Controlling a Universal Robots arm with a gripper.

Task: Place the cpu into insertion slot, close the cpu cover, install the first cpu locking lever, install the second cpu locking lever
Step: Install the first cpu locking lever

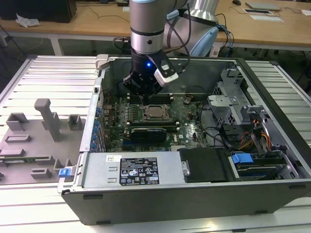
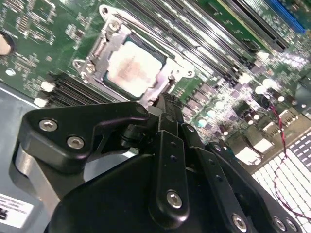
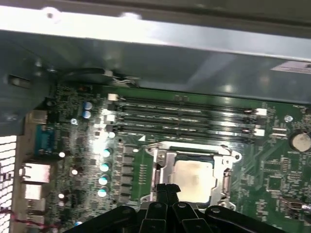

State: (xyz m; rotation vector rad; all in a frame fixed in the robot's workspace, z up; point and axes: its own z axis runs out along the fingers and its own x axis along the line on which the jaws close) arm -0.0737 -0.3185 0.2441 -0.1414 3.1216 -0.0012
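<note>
CPU (image 3: 194, 177) sits flat in the insertion slot (image 3: 192, 157), metal top up. The cpu cover (image 3: 160, 165) lies down over it and frames the top through its window. From that, placing and cover-closing look done; can't make out lever state.

Gripper (image 3: 167, 188) is at the socket's edge, on the side toward the exterior view's left. Fingers are pinched together with nothing visible between them, which reads as a poking tool for a lever, not a grasp. Tips are close to the cover's rim; contact unclear.

Around it: memory slots (image 3: 184, 119) just beside the socket, a row of capacitors (image 3: 104, 167) on another side, case wall (image 3: 146, 58) beyond the memory slots.

Tight spot, since the arm reaches down inside the case. Drive cage (image 1: 233, 102) and cables (image 1: 255, 136) sit to the exterior view's right, well apart from the gripper.
</note>
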